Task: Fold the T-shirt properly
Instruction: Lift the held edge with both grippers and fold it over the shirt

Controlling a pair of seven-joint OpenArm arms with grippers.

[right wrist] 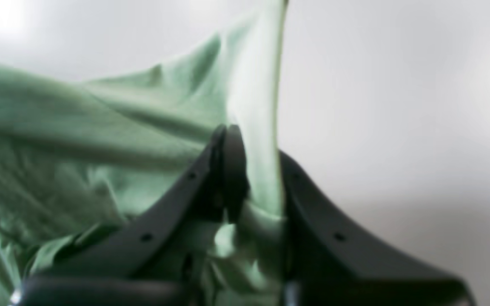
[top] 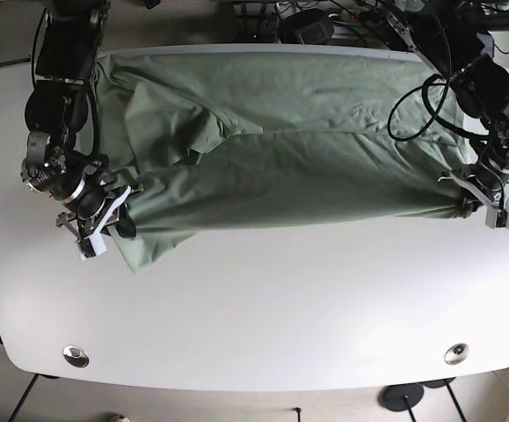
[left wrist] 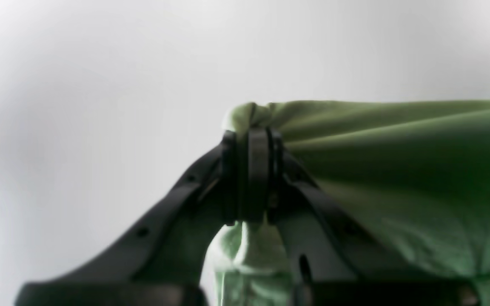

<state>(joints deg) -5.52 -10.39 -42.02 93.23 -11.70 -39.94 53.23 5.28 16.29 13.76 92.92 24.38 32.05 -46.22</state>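
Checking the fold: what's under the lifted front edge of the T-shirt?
The T-shirt rests on the white table. Whatever lies beneath the lifted edge is covered by cloth.

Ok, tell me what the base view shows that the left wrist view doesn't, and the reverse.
Only the base view shows the whole table, the shirt spread across it, and the right pincer clamped on the shirt's other end. Only the left wrist view shows, close up, cloth bunched between the left pincer's shut fingers. Both show the left pincer gripping the green shirt above the white table.
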